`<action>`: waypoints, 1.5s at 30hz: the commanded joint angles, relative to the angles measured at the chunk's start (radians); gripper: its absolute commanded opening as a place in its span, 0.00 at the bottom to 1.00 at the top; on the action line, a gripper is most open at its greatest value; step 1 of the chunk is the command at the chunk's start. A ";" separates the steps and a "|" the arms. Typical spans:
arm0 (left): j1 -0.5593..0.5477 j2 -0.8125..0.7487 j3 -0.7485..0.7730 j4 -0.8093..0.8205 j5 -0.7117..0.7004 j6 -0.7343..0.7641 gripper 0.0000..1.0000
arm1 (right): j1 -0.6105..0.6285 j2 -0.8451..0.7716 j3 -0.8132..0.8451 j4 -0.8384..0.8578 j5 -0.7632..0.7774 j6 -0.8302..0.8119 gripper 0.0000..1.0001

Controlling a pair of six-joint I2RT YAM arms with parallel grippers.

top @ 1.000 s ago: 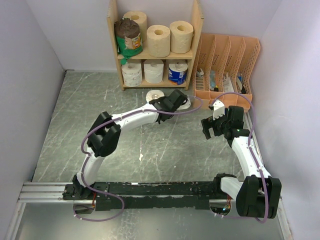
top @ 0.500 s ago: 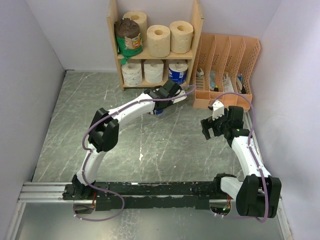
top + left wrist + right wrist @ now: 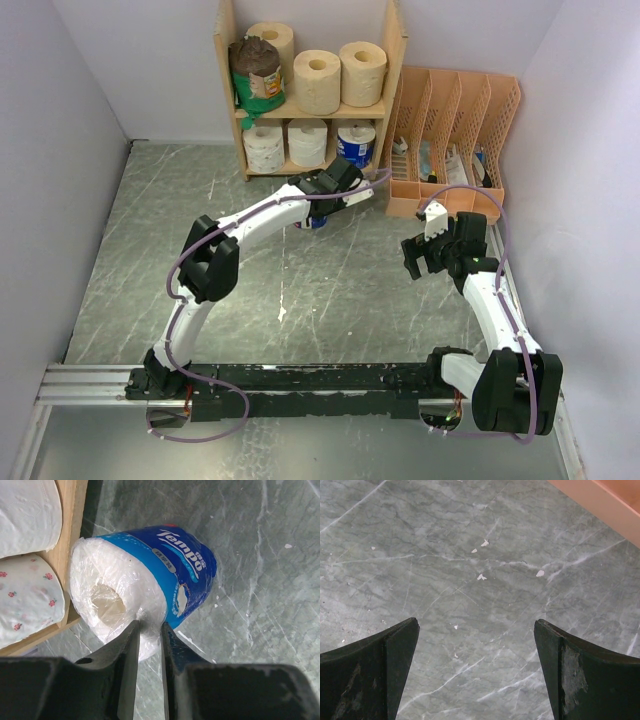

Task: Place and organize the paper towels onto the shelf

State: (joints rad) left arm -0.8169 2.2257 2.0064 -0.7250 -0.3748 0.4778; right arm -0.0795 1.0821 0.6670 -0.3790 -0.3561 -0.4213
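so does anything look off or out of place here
Yes: the blue-wrapped white paper roll stands upright beside the light wooden shelf, not on a tier; the left gripper pinches just its end rim.

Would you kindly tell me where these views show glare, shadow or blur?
Left wrist: plastic on the blue-wrapped roll shows soft sheen, no harsh glare; the left gripper is underexposed. Right wrist: evenly lit, table sharp. Top external: even light, lower tier of the shelf slightly shaded.
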 commanded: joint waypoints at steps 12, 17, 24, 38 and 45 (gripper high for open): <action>0.005 -0.020 -0.080 0.086 -0.010 0.021 0.07 | -0.004 0.000 -0.004 -0.009 -0.011 -0.008 1.00; 0.004 -0.070 -0.137 0.230 -0.142 0.126 0.07 | -0.005 -0.002 -0.002 -0.006 -0.005 -0.007 1.00; 0.007 -0.099 -0.136 0.343 -0.222 0.235 0.07 | -0.005 -0.006 -0.003 -0.003 0.005 -0.008 1.00; 0.007 -0.067 -0.066 0.224 -0.180 0.180 0.18 | -0.005 -0.004 -0.001 -0.009 -0.005 -0.012 1.00; 0.018 -0.032 -0.049 0.151 -0.094 0.110 0.46 | -0.006 0.002 0.000 -0.012 -0.006 -0.014 1.00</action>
State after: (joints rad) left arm -0.8089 2.1788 1.9034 -0.5034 -0.5312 0.6460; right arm -0.0795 1.0821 0.6670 -0.3794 -0.3519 -0.4267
